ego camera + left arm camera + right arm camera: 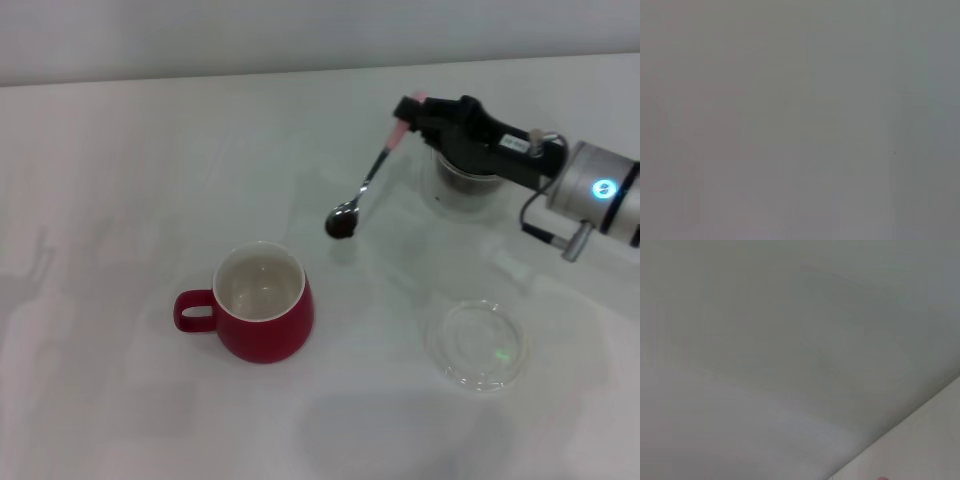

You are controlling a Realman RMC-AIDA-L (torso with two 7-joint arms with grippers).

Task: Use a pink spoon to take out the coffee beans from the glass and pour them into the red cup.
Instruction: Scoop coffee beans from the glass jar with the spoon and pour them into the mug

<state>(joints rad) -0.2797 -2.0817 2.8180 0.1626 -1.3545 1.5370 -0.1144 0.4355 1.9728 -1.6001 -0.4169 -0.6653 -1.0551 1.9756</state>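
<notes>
In the head view my right gripper (412, 115) is shut on the pale pink handle of the pink spoon (372, 175). The spoon hangs down to the left, above the table. Its metal bowl holds dark coffee beans (342, 222). The bowl is up and right of the red cup (262, 315), apart from it. The cup stands upright, its white inside bare, its handle to the left. The glass (463, 185) stands under my right arm, partly hidden, with beans in it. My left gripper is not in view. The wrist views show only blank surface.
A shallow flat clear round dish (474, 345) lies on the white table (120, 180) to the right of the red cup. The table's back edge meets a pale wall at the top.
</notes>
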